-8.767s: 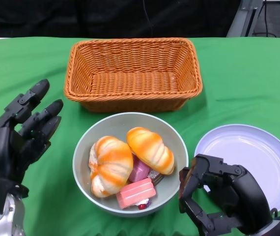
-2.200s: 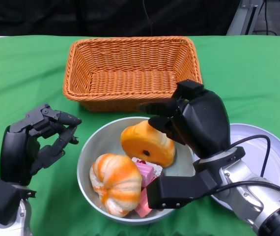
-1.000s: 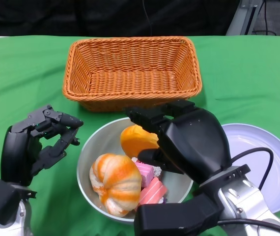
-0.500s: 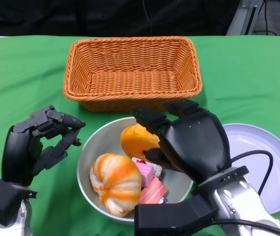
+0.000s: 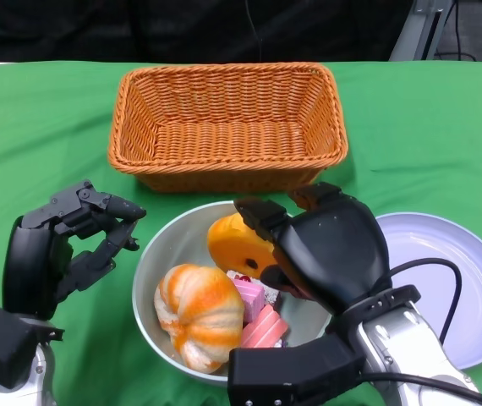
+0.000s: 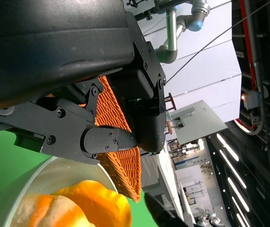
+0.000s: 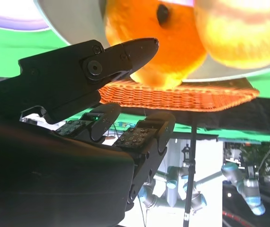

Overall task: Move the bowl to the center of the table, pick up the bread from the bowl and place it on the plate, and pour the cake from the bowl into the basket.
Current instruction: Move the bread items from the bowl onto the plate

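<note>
We are finding no writing or labels that can be read anywhere in these views. We are looking down on a desk (image 5: 444, 118) covered in green cloth, with a woven wicker basket (image 5: 229, 123), rectangular and orange-brown, sitting at the far middle. Just in front of it a round, smooth grey bowl (image 5: 158, 250) is resting on the cloth, and to its right a shallow pale lilac plate (image 5: 457, 279) is lying, partly hidden by our right arm.

Inside the bowl we are seeing two glossy bread rolls. One bread roll (image 5: 199, 313), orange and cream and ridged like a pumpkin, is lying at the near left. The other bread roll (image 5: 234, 245), smooth and deep orange, is standing tilted at the far side. Pink cake pieces (image 5: 258, 317) are lying between and beside them, near the bowl's middle.

Our right hand (image 5: 309, 245) is reaching over the bowl, its black fingers wide open near the deep orange roll and not gripping it. Our left hand (image 5: 63, 245) is hovering just beside the bowl's left rim, fingers curled inward with the tips close together, holding nothing and not touching the bowl
</note>
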Available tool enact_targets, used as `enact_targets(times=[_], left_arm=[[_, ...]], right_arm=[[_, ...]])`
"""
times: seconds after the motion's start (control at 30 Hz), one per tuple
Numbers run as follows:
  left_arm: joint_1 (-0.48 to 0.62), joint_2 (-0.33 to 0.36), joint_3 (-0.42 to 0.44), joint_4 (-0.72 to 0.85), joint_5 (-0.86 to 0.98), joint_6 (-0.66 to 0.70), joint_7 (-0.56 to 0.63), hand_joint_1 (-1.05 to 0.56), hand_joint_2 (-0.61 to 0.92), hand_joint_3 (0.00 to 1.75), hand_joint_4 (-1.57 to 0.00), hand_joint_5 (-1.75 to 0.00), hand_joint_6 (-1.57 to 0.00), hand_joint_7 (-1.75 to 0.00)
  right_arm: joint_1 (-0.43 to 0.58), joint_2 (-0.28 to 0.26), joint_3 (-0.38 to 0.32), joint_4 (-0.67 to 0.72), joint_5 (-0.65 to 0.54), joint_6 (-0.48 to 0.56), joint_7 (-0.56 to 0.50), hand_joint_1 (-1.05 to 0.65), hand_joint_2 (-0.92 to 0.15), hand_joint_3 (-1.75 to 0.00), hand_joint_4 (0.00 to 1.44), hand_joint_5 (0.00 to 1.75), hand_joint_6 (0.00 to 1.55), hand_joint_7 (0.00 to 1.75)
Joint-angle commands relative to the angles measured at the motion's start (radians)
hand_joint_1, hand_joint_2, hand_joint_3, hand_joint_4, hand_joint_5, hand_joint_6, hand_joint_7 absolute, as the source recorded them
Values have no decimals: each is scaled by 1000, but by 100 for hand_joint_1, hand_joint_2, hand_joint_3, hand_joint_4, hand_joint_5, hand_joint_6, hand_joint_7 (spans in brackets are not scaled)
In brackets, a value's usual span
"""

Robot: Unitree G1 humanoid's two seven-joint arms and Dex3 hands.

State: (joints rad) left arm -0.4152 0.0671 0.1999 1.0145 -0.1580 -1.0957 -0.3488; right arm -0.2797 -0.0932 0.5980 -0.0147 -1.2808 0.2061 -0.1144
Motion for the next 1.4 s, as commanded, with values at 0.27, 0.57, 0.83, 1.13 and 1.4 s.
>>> enact_targets(times=[0.27, 0.57, 0.83, 1.13, 1.4], left_arm=[[4, 20, 1, 0, 2, -9, 3, -16, 92, 37, -82, -144, -92, -96], [10, 19, -3, -7, 20, -11, 24, -16, 91, 38, -82, -146, -90, -100], [13, 20, -5, -6, 29, -13, 31, -15, 89, 41, -82, -147, -89, -102], [12, 18, -8, -6, 14, -13, 13, -15, 86, 47, -82, -149, -88, -104], [16, 18, -14, -10, 19, -12, 18, -14, 86, 49, -81, -149, -88, -103]], right_arm=[[-27, -5, 12, 28, 0, 29, 39, -69, -92, 0, 64, 3, 66, 0], [-41, 0, 15, 61, 15, 32, 36, -67, -92, -1, 65, 2, 65, 0], [-61, 2, 17, 99, 35, 27, 25, -64, -91, 0, 69, 3, 66, 1], [-84, 9, 29, 144, 41, 40, -5, -62, -91, 0, 74, 4, 67, 1], [-107, 12, 43, 189, 50, 38, -46, -53, -92, -1, 78, 4, 71, 1]])
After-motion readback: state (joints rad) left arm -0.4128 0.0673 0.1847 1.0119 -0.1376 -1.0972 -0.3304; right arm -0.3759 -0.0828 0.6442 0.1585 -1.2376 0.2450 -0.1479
